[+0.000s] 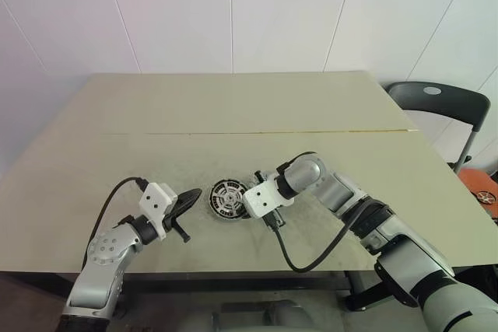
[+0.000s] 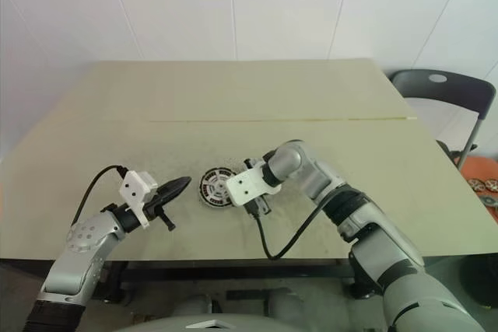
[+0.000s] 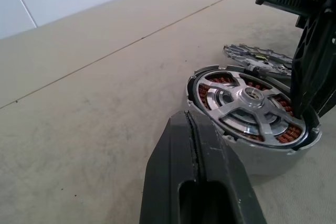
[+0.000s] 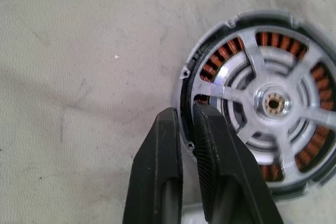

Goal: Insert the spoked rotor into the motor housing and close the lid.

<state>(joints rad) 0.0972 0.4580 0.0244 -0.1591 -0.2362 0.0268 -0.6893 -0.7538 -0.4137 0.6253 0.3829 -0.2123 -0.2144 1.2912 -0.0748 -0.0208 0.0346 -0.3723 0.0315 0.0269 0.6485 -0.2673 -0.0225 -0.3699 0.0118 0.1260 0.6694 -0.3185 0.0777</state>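
The right gripper (image 4: 186, 129) clamps the motor housing (image 4: 257, 103) rim from its side, spoked rotor (image 4: 273, 103) seated inside, while the closed left gripper (image 1: 189, 201) waits just beside above the desk (image 1: 233, 114).

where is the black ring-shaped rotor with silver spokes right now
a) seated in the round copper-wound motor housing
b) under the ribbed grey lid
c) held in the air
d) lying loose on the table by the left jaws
a: the black ring-shaped rotor with silver spokes sits inside the round motor housing, copper windings showing between its spokes, and the ribbed silver-grey lid lies on the table behind it.
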